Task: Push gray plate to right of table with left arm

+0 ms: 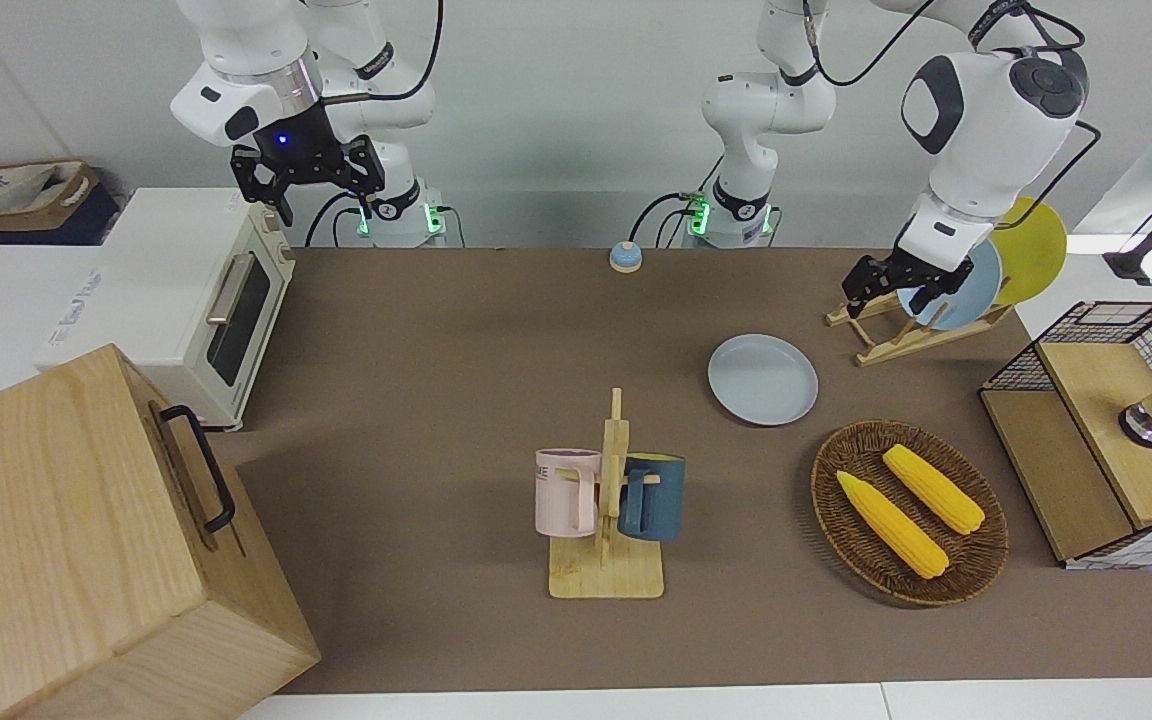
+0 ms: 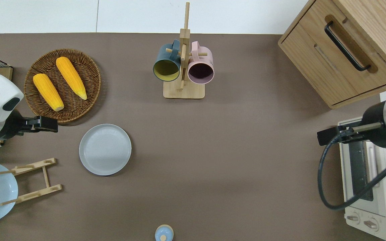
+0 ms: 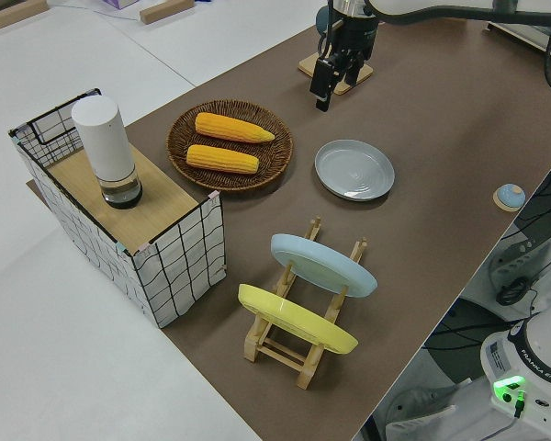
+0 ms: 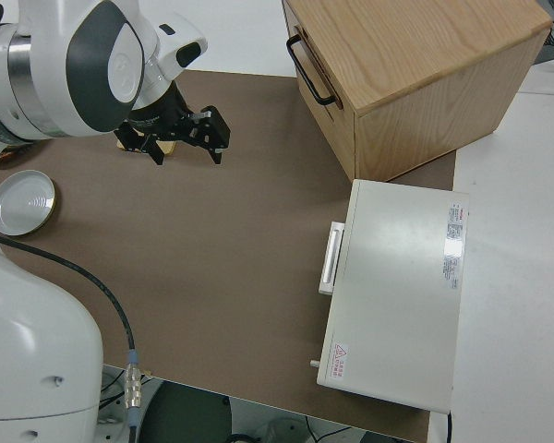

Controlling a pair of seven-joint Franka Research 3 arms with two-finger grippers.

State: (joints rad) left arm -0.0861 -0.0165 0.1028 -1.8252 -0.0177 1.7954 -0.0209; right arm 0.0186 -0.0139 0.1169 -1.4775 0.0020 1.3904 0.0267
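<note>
Seeing first a wooden cabinet [image 1: 66,540] with a black handle, standing at the right arm's end of the table [image 1: 436,400] and filling the corner farthest from the robots. Finding a white toaster oven [image 1: 206,300] just beside it, nearer to the robots. Noting a wire-sided box with a wooden shelf [image 1: 1106,440] standing at the left arm's end. Watching the left gripper [image 1: 884,300] hanging in the air over bare tabletop just beside the rim of the wicker basket [image 1: 986,560], toward the left arm's end from the gray plate [image 1: 763,379] and apart from it; its jaws are standing wide open. Leaving the right gripper [image 1: 326,200] as parked, its jaws spread wide and holding nothing. Counting two yellow corn cobs [image 1: 891,523] lying side by side in that basket. Spotting a wooden plate rack [image 1: 896,345] holding a sky-blue plate [image 1: 971,290] and a yellow plate [image 1: 1036,250] on edge. Finding a wooden mug rack [image 1: 611,570] mid-table carrying a pink mug [image 1: 566,490] and a dark blue mug [image 1: 654,495]. Placing the gray plate flat on the table, nearer to the robots than the basket and near it, between the plate rack and the mug rack. Ending with a small blue bell [image 1: 625,257] sitting at the table edge nearest the robots.
</note>
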